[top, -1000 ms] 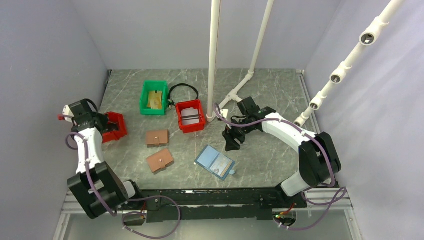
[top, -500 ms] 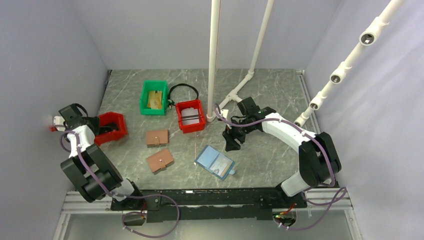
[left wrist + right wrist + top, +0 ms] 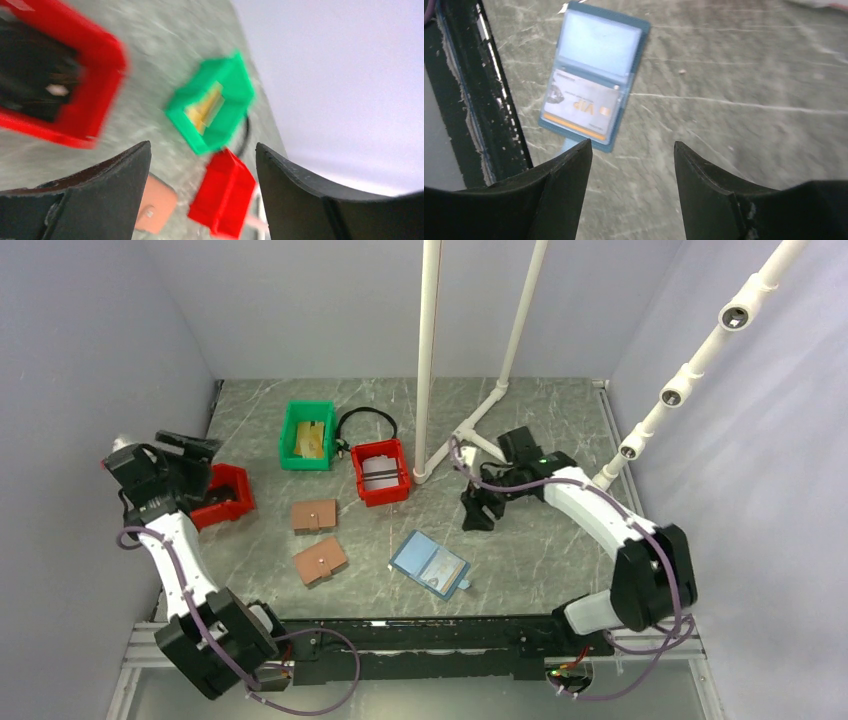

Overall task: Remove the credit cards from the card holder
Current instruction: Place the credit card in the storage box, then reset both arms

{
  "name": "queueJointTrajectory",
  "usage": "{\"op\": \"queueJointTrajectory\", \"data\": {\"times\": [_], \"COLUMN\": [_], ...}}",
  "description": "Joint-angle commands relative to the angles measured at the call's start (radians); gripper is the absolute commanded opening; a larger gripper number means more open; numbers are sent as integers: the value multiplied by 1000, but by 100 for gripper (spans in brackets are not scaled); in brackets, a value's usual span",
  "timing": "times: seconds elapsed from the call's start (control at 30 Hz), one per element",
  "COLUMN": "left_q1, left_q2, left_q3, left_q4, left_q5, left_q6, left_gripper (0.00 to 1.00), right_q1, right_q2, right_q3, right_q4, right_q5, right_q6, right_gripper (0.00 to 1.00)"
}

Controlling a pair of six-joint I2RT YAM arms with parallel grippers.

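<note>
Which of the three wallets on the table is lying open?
The blue card holder, spread flat near the front edge with a card showing in its pocket. The farther brown wallet and nearer brown wallet, left of it, are folded shut.

Lab test cell: plain lilac walls, white pipe frame, marbled table, metal base rail.

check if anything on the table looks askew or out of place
Nothing spilled or broken. The card holder lies open at a slant, one card still in its pocket; the nearer brown wallet sits tilted too.
</note>
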Motion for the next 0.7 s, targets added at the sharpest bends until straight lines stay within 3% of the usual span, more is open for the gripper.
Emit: {"op": "queueJointTrajectory", "data": {"times": [0.0, 0.07, 0.27, 0.4, 0.5, 0.6, 0.67], "left_q1": [-63, -117, -342, -388, -404, -405, -406], "left_q2": [-76, -97, -193, -292, -349, -373, -374], "left_q3": [-57, -32, 69, 79, 78, 103, 151], "left_q4": [155, 79, -245, -323, -320, -307, -364], "left_q5": [530, 589, 498, 433, 471, 514, 465], "left_q6": [132, 205, 464, 476, 379, 302, 314], "left_gripper": [84, 87, 94, 99, 100, 99, 99], "right_q1": [-120, -182, -255, -292, -298, -298, -308], "right_q2": [-159, -219, -441, -502, -529, -592, -628], "right_q3": [2, -15, -50, 38, 140, 178, 205], "right_q4": [8, 29, 124, 93, 33, 24, -7], "right_q5": [-56, -50, 73, 210, 309, 316, 249], "right_q6": [-56, -56, 25, 155, 297, 411, 397], "right_gripper": [64, 68, 99, 100, 100, 100, 100]}}
